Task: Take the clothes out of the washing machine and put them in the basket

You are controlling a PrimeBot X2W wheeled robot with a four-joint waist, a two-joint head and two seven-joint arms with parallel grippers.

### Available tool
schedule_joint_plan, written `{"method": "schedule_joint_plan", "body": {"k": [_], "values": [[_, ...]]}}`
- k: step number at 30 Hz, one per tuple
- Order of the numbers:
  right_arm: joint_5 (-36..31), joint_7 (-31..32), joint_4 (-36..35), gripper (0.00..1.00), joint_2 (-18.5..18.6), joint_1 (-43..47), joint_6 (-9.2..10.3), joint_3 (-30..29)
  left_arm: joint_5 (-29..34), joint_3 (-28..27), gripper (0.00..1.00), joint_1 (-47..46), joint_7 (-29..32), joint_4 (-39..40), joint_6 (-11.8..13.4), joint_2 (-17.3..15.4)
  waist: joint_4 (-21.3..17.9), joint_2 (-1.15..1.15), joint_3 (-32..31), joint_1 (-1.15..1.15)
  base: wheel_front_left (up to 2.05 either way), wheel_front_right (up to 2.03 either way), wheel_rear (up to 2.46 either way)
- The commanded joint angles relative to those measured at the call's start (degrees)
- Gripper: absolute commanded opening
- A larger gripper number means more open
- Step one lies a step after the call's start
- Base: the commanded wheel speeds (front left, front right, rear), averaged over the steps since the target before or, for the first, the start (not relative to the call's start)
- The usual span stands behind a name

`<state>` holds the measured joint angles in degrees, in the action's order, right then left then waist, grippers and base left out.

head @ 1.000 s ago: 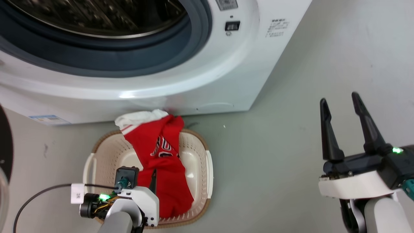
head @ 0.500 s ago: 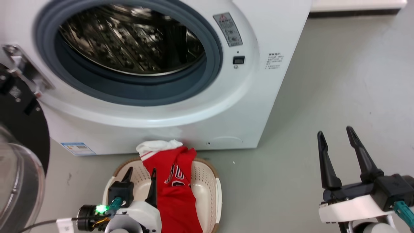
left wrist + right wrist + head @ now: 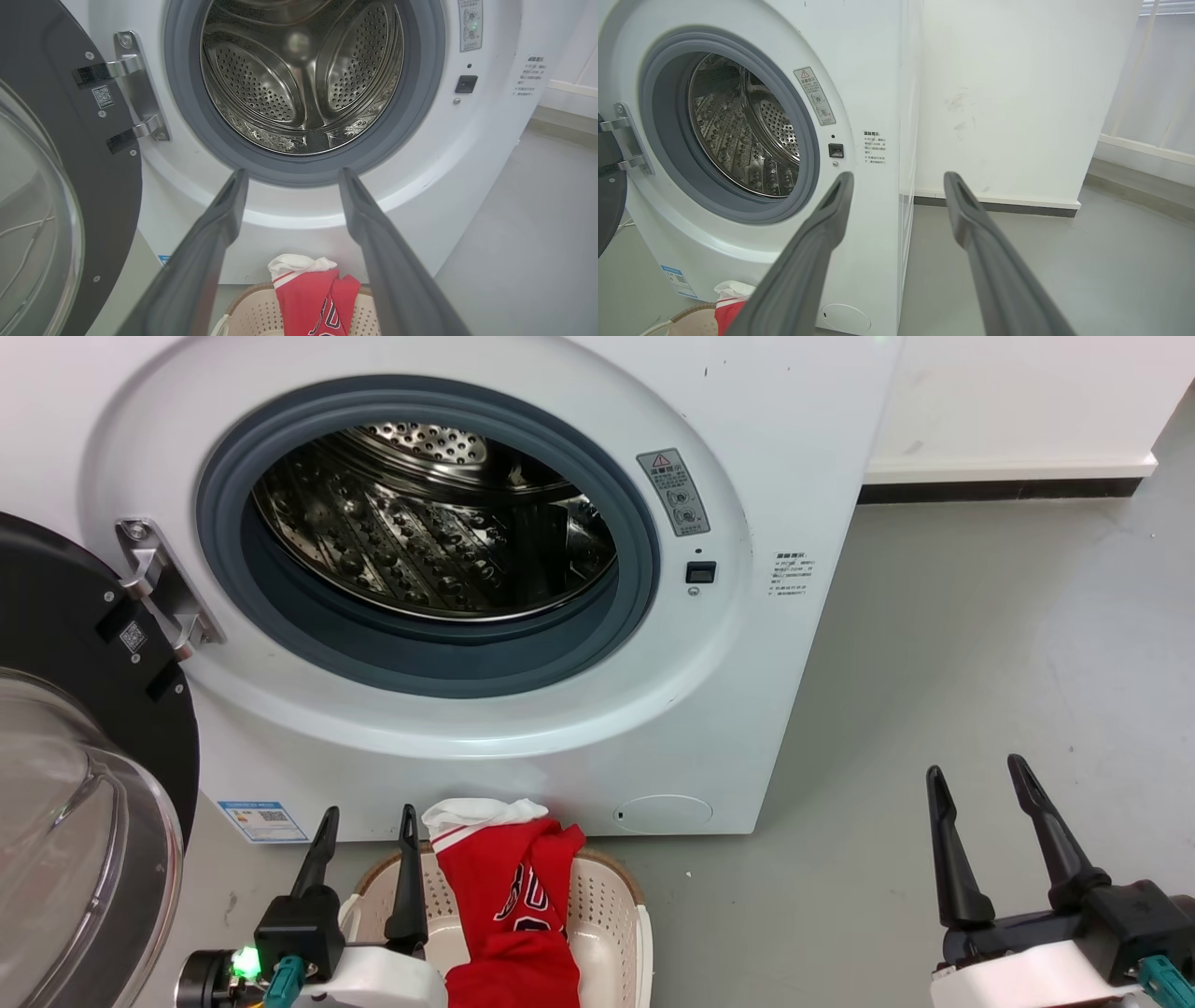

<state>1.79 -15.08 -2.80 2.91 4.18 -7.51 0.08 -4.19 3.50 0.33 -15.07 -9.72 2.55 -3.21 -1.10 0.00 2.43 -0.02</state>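
- The washing machine (image 3: 728, 709) stands on the grey floor (image 3: 971, 644), its round opening facing the robot.
- Its door (image 3: 65, 803) is swung wide open at the left.
- The drum (image 3: 439, 551) shows bare, shiny, perforated steel.
- The basket (image 3: 616, 915) sits on the floor just in front of the machine's base.
- A red jersey (image 3: 509, 933) lies in the basket, draped over the far rim.
- A white cloth (image 3: 478, 812) lies at the jersey's top end, against the machine's base.
- The left gripper (image 3: 368, 812) hovers at the basket's left side, fingers spread and holding nothing.
- The right gripper (image 3: 975, 767) is over the floor, well apart from the basket, fingers likewise released and empty.
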Motion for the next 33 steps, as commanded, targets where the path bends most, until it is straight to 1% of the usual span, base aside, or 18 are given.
{"method": "schedule_joint_plan", "body": {"k": [1,6,16,33], "values": [[0.3,-0.1,-0.1,1.0,-0.1,0.9,0.05,-0.2,0.3,-0.2,1.0,0.8,-0.1,0.9,0.2,0.1,0.0,0.0,-0.3,0.02,0.0,0.0,0.0],[0.5,-0.1,-0.3,1.0,-0.1,1.4,0.04,-0.7,0.9,-0.4,1.0,2.4,-0.1,4.4,0.9,0.2,0.1,0.0,-1.0,0.02,0.0,0.0,0.0],[0.5,-0.1,0.3,1.0,-0.1,2.0,0.04,-1.4,1.1,-0.9,1.0,3.8,-0.1,5.4,1.5,0.4,-0.1,0.0,-2.2,0.02,0.0,0.0,0.0],[0.9,-0.1,0.2,1.0,-0.1,2.3,0.05,-1.0,1.0,-1.1,1.0,4.1,-0.1,4.5,0.4,0.4,-0.3,0.0,-2.8,0.02,0.0,0.0,0.0]]}}
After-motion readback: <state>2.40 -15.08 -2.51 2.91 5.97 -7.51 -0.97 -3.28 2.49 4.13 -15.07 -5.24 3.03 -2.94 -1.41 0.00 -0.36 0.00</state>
